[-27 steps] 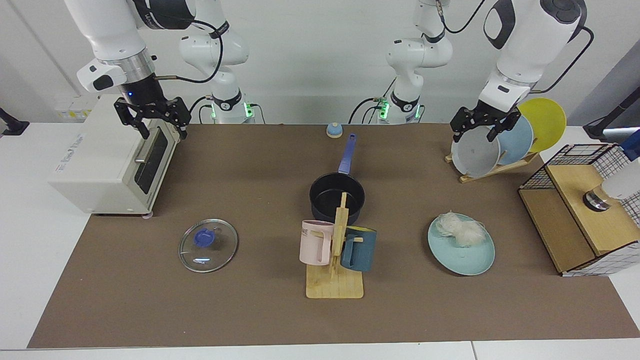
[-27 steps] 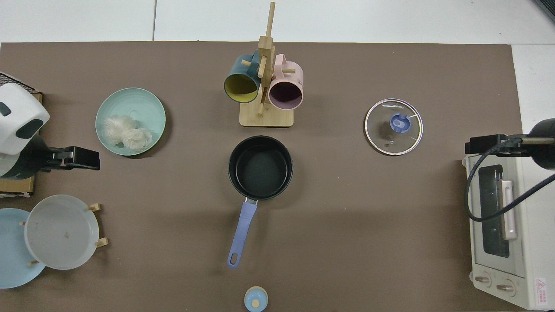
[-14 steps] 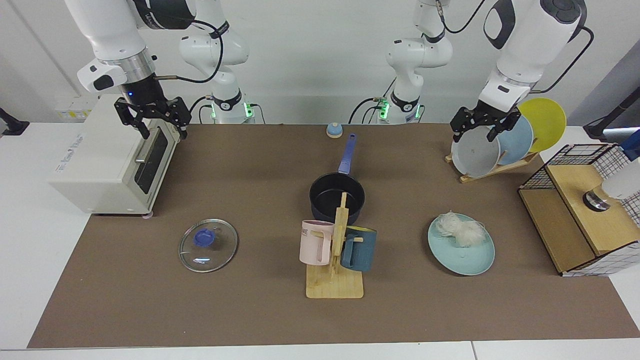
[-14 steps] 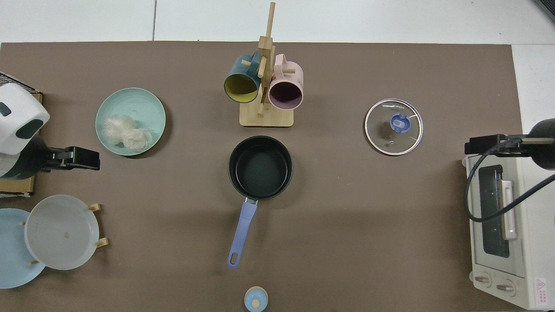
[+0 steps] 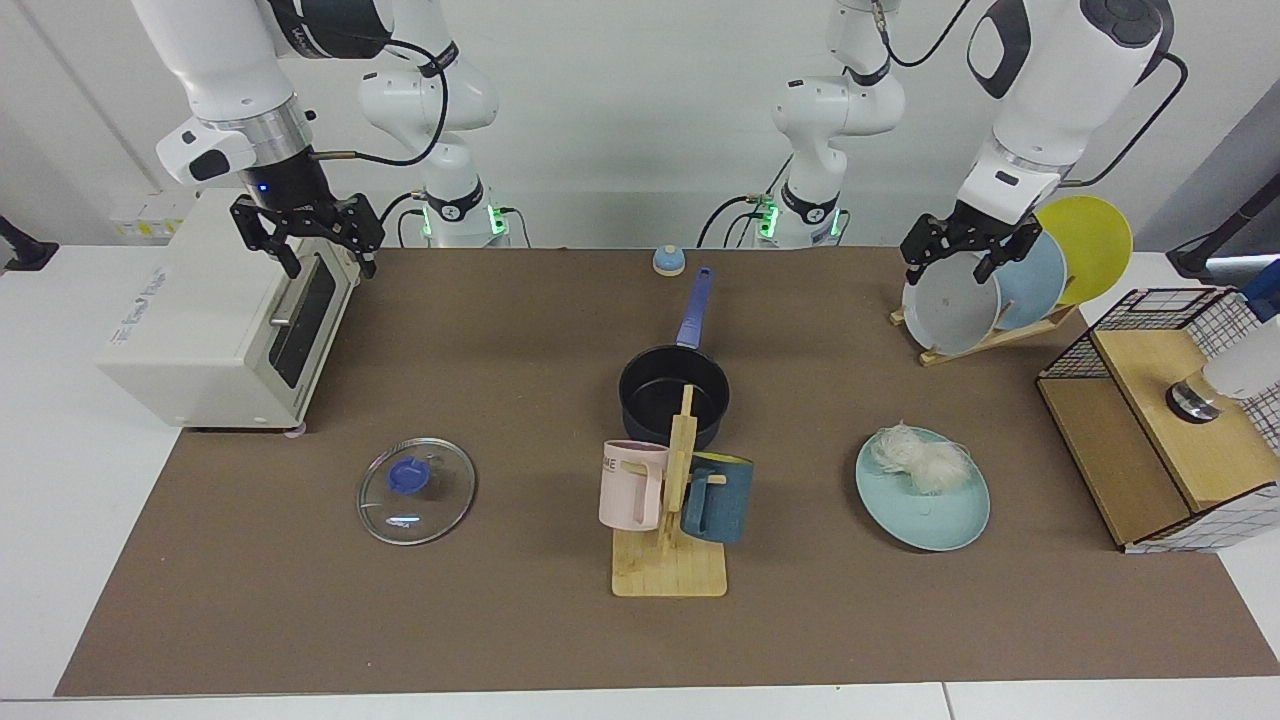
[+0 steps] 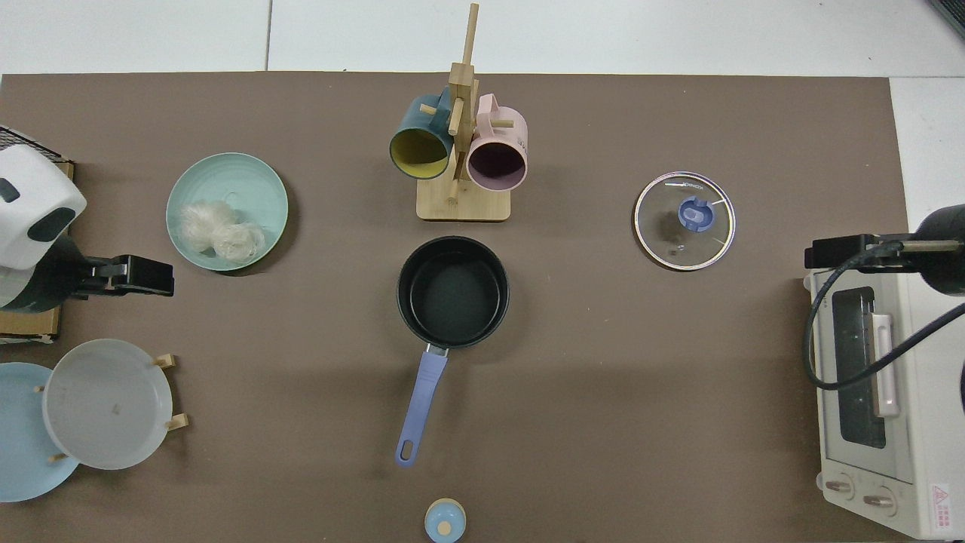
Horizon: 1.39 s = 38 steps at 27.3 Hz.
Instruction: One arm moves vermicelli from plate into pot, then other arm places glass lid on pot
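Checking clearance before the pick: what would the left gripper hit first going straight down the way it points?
The left gripper would probably meet bare brown mat beside the teal plate, short of the vermicelli; depth is unclear.

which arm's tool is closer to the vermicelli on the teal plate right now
Left. The left tool hangs by the plate rack, up the table from the vermicelli on the same side. The right tool is over by the toaster oven, across the whole table.
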Each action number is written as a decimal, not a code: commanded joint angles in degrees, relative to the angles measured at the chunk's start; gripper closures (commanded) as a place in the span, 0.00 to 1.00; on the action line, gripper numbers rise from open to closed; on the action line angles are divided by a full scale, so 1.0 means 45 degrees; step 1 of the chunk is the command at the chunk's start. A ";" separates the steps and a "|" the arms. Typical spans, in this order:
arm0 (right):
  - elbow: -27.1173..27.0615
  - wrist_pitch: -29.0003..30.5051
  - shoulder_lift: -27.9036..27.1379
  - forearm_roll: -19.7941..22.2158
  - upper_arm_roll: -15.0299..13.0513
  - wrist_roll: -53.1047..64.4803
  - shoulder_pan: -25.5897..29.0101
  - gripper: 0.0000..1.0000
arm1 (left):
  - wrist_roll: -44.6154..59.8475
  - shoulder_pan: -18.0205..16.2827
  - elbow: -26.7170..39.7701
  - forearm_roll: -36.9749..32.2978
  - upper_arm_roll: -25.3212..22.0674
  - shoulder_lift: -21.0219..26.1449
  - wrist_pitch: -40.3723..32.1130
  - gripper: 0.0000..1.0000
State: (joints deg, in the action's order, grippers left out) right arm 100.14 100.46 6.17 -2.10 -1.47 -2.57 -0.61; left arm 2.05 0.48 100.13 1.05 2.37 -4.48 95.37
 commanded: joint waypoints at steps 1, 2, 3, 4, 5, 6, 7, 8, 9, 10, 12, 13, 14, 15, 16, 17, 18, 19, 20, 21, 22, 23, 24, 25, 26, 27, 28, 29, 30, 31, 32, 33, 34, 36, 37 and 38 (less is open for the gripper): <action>-0.0045 0.0096 0.0055 0.0446 0.0092 0.0823 -0.0234 0.00 | -0.0183 -0.0048 0.0053 -0.0076 0.0002 -0.0175 -0.0178 0.00; -0.0045 0.0116 0.0035 0.0563 0.0092 0.0863 -0.0235 0.00 | -0.0183 -0.0048 0.0072 -0.0076 0.0002 -0.0175 -0.0178 0.00; -0.0045 0.0135 0.0035 0.0565 0.0092 0.0805 -0.0235 0.00 | -0.0183 -0.0048 0.0053 -0.0076 0.0002 -0.0175 -0.0178 0.00; -0.0045 0.0194 0.0016 0.0468 0.0092 0.0727 -0.0215 0.00 | -0.0183 -0.0048 0.0053 -0.0076 0.0002 -0.0175 -0.0178 0.00; -0.0026 0.0194 0.0035 0.0370 0.0092 0.0726 -0.0157 0.00 | -0.0183 -0.0048 0.0072 -0.0076 0.0002 -0.0175 -0.0178 0.00; -0.0006 0.0136 0.0035 0.0350 0.0092 0.0726 -0.0137 0.00 | -0.0183 -0.0048 0.0053 -0.0076 0.0002 -0.0175 -0.0178 0.00; -0.0006 0.0078 0.0054 0.0350 0.0092 0.0746 -0.0118 0.00 | -0.0183 -0.0048 0.0053 -0.0076 0.0002 -0.0175 -0.0178 0.00; -0.0025 -0.0020 0.0055 0.0350 0.0092 0.0746 -0.0098 0.00 | -0.0183 -0.0048 0.0053 -0.0076 0.0002 -0.0175 -0.0178 0.00; -0.0006 -0.0059 0.0074 0.0330 0.0073 0.0881 -0.0059 0.00 | -0.0183 -0.0048 0.0053 -0.0076 0.0002 -0.0175 -0.0178 0.00; 0.0013 -0.0118 0.0074 0.0311 0.0054 0.0902 -0.0040 0.00 | -0.0183 -0.0048 0.0072 -0.0076 0.0002 -0.0195 -0.0178 0.00; 0.0013 -0.0177 0.0074 0.0311 0.0034 0.0902 -0.0059 0.00 | -0.0183 -0.0048 0.0053 -0.0076 0.0002 -0.0175 -0.0178 0.00; -0.0025 -0.0235 0.0074 0.0311 0.0014 0.0883 -0.0117 0.00 | -0.0183 -0.0048 0.0053 -0.0076 0.0002 -0.0175 -0.0178 0.00; -0.0026 -0.0294 0.0074 0.0291 0.0034 0.0902 -0.0098 0.00 | -0.0183 -0.0048 0.0053 -0.0076 0.0002 -0.0175 -0.0178 0.00; -0.0006 -0.0294 0.0074 0.0252 0.0014 0.0921 -0.0059 0.00 | -0.0183 -0.0048 0.0053 -0.0076 0.0002 -0.0175 -0.0178 0.00; -0.0006 -0.0275 0.0074 0.0155 -0.0024 0.0902 -0.0040 0.00 | -0.0183 -0.0048 0.0053 -0.0076 0.0002 -0.0175 -0.0178 0.00; -0.0006 -0.0236 0.0074 0.0038 -0.0044 0.0883 -0.0039 0.00 | -0.0183 -0.0048 0.0053 -0.0076 0.0002 -0.0175 -0.0178 0.00; -0.0025 -0.0178 0.0055 -0.0040 -0.0044 0.0883 -0.0078 0.00 | -0.0183 -0.0048 0.0053 -0.0076 0.0002 -0.0175 -0.0178 0.00; -0.0064 -0.0177 0.0035 -0.0060 -0.0064 0.0883 -0.0117 0.00 | -0.0183 -0.0048 0.0053 -0.0076 0.0002 -0.0175 -0.0178 0.00; -0.0065 -0.0158 0.0016 -0.0041 -0.0064 0.0883 -0.0117 0.00 | -0.0183 -0.0048 0.0053 -0.0076 0.0002 -0.0175 -0.0178 0.00; -0.0084 -0.0157 -0.0043 0.0017 -0.0064 0.0883 -0.0137 0.00 | -0.0183 -0.0048 0.0072 -0.0076 0.0002 -0.0175 -0.0178 0.00; -0.0084 -0.0177 -0.0120 -0.0021 -0.0064 0.0883 -0.0098 0.00 | -0.0183 -0.0048 0.0053 -0.0076 0.0002 -0.0175 -0.0178 0.00; -0.0084 -0.0196 -0.0141 -0.0002 -0.0064 0.0883 -0.0059 0.00 | -0.0183 -0.0048 0.0072 -0.0076 0.0002 -0.0175 -0.0178 0.00; -0.0084 -0.0255 -0.0199 0.0037 -0.0064 0.0883 -0.0059 0.00 | -0.0183 -0.0048 0.0053 -0.0076 0.0002 -0.0195 -0.0178 0.00; -0.0104 -0.0255 -0.0354 0.0095 -0.0064 0.0883 -0.0059 0.00 | -0.0183 -0.0048 0.0053 -0.0076 0.0002 -0.0176 -0.0178 0.00; -0.0220 -0.0255 -0.0510 0.0134 -0.0064 0.0883 -0.0059 0.00 | -0.0183 -0.0048 0.0053 -0.0076 0.0002 -0.0175 -0.0178 0.00; -0.0511 -0.0294 -0.0667 0.0154 -0.0064 0.0902 -0.0059 0.00 | -0.0183 -0.0048 0.0053 -0.0076 0.0002 -0.0175 -0.0178 0.00; -0.0823 -0.0333 -0.0919 0.0193 -0.0064 0.0902 -0.0059 0.00 | -0.0183 -0.0048 0.0072 -0.0076 0.0002 -0.0175 -0.0178 0.00; -0.1097 -0.0391 -0.1135 0.0232 -0.0064 0.0902 -0.0078 0.00 | -0.0183 -0.0048 0.0053 -0.0076 0.0002 -0.0175 -0.0178 0.00; -0.1409 -0.0527 -0.1388 0.0252 -0.0064 0.0902 -0.0117 0.00 | -0.0183 -0.0048 0.0053 -0.0076 0.0002 -0.0175 -0.0178 0.00; -0.1683 -0.0645 -0.1623 0.0233 -0.0064 0.0902 -0.0137 0.00 | -0.0183 -0.0048 0.0053 -0.0076 0.0002 -0.0175 -0.0178 0.00; -0.1821 -0.0704 -0.1838 0.0213 -0.0064 0.0902 -0.0137 0.00 | -0.0183 -0.0048 0.0053 -0.0076 0.0002 -0.0175 -0.0178 0.00; -0.1919 -0.0724 -0.2033 0.0213 -0.0064 0.0902 -0.0137 0.00 | -0.0183 -0.0048 0.0053 -0.0076 0.0002 -0.0175 -0.0178 0.00; -0.1978 -0.0647 -0.2229 0.0213 -0.0064 0.0902 -0.0118 0.00 | -0.0183 -0.0048 0.0072 -0.0076 0.0002 -0.0175 -0.0178 0.00; -0.2115 -0.0490 -0.2522 0.0213 -0.0064 0.0883 -0.0117 0.00 | -0.0183 -0.0048 0.0072 -0.0076 0.0002 -0.0175 -0.0178 0.00; -0.2154 -0.0451 -0.2659 0.0213 -0.0064 0.0883 -0.0137 0.00 | -0.0183 -0.0048 0.0053 -0.0076 0.0002 -0.0175 -0.0178 0.00; -0.2193 -0.0315 -0.2834 0.0194 -0.0064 0.0883 -0.0156 0.00 | -0.0183 -0.0048 0.0053 -0.0076 0.0002 -0.0175 -0.0178 0.00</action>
State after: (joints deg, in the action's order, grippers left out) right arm 94.51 99.72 -1.56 -1.07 -1.93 0.10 -1.65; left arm 2.05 0.48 100.13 1.05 2.37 -4.48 95.37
